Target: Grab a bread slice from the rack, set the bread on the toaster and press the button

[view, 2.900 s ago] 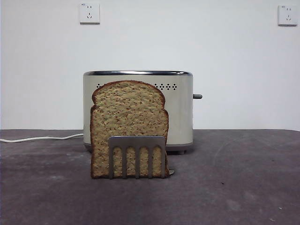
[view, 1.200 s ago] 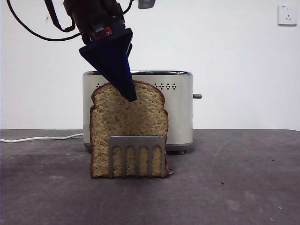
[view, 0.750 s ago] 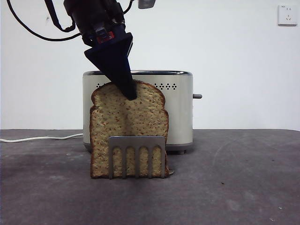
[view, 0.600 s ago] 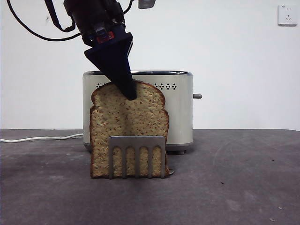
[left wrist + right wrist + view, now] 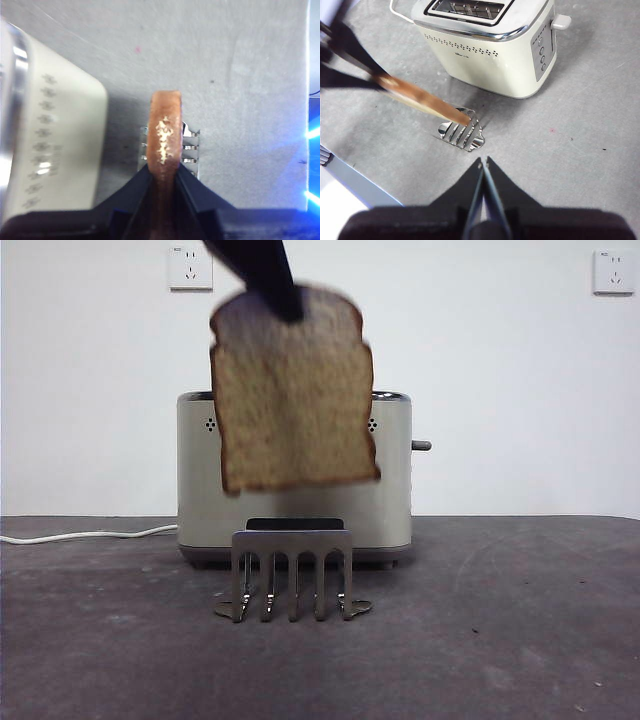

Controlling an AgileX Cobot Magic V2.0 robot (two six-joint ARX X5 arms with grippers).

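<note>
Grey table [image 5: 520, 640] against a white wall, seen level from the front. At far left, white cord [image 5: 80, 535] trailing across the tabletop to the cream toaster [image 5: 395, 490] standing at centre back. High on the wall, one socket [image 5: 191, 267] at left.

Hanging in the air in front of the toaster, clear of the rack: the slice of bread [image 5: 295, 390], brown and slightly blurred, upright with a small tilt, its lower edge well above the rack's top band. Gripped at its domed top by the left gripper [image 5: 270, 285], dark, entering from the top edge; from the left wrist, both black jaws pressed against the slice's two faces, crust edge-on between them.

Below, near the table's front: the rack [image 5: 292, 575], silver, prongs down, holding nothing.

On the toaster's narrow right side, the button [image 5: 422, 445], a small grey knob.

At far right, a second socket [image 5: 613, 272].

Right gripper [image 5: 483, 167] waiting high above the table, jaws closed together on nothing.
</note>
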